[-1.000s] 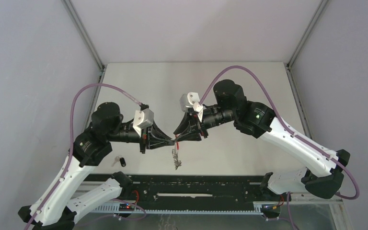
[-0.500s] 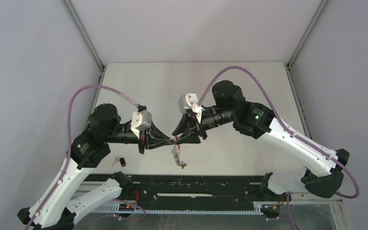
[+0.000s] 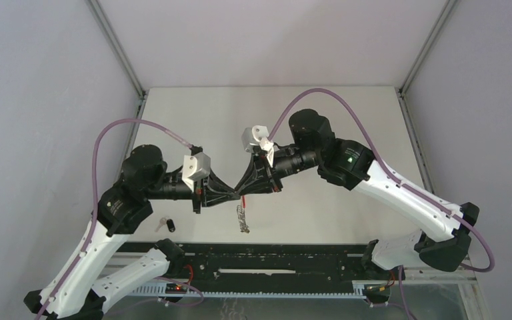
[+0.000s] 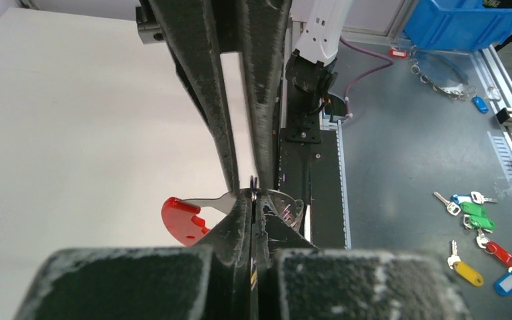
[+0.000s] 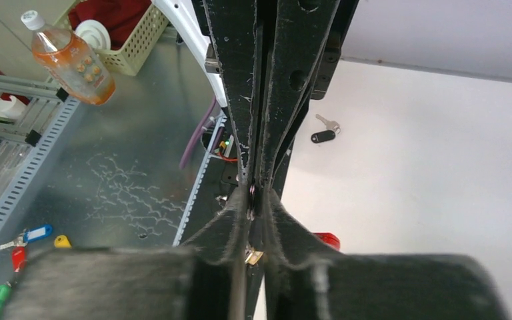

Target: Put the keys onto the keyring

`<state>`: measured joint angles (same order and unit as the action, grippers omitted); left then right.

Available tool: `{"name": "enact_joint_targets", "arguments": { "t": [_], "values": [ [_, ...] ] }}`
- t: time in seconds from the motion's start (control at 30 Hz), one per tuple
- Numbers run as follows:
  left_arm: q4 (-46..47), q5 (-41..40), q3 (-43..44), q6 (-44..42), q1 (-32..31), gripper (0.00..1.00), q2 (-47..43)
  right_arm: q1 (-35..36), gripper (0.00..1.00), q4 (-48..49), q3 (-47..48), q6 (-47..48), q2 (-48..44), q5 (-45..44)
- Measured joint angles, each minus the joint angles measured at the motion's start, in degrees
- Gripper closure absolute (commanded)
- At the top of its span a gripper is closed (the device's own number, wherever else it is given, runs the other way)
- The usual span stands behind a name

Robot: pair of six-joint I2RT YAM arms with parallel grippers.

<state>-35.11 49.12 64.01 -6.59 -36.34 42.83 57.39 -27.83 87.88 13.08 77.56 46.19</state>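
The keyring hangs above the table between both grippers. Its red band (image 4: 183, 219) sticks out left of my left gripper (image 4: 254, 195), which is shut on a silver wire ring. The band also shows in the top view (image 3: 243, 201), with the bunch of wire rings (image 3: 243, 221) dangling below. My right gripper (image 5: 253, 197) is shut tip to tip against the left one, on the same wire ring. A small yellow bit (image 5: 253, 256) shows under its fingertips; I cannot tell what it is. The black-tagged key (image 3: 167, 225) lies on the table by the left arm and shows in the right wrist view (image 5: 324, 134).
A black rail (image 3: 273, 257) runs along the table's near edge under the grippers. Grey walls close the table on the left, right and back. Off the table lie several coloured key tags (image 4: 480, 223), a blue bin (image 4: 457, 23) and a bottle (image 5: 70, 57).
The right arm has shifted left a little. The meeting point of the grippers moved slightly left. The hanging bunch of rings has swung back under them.
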Motion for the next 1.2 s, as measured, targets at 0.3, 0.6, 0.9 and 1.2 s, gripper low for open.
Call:
{"name": "enact_joint_targets", "arguments": {
  "t": [0.3, 0.6, 0.9, 1.2],
  "values": [
    [0.0, -1.3, 0.0, -0.8, 0.3, 0.70, -0.3, 0.1, 1.00, 1.1, -0.7, -0.8, -0.9, -2.6],
    [-0.2, -2.0, 0.0, -2.4, 0.4, 0.78, -3.0, -4.1, 1.00, 33.9, -23.9, -18.6, -12.1, -3.1],
    [3.6, -0.8, -0.1, 0.7, 0.5, 0.77, -3.6, -3.1, 1.00, 62.8, -35.2, -32.6, -13.6, -6.1],
    [6.3, -0.5, -0.2, 2.2, 0.7, 0.75, -3.6, -2.5, 1.00, 75.5, -36.6, -38.8, -12.7, -6.6]
  ]
}}
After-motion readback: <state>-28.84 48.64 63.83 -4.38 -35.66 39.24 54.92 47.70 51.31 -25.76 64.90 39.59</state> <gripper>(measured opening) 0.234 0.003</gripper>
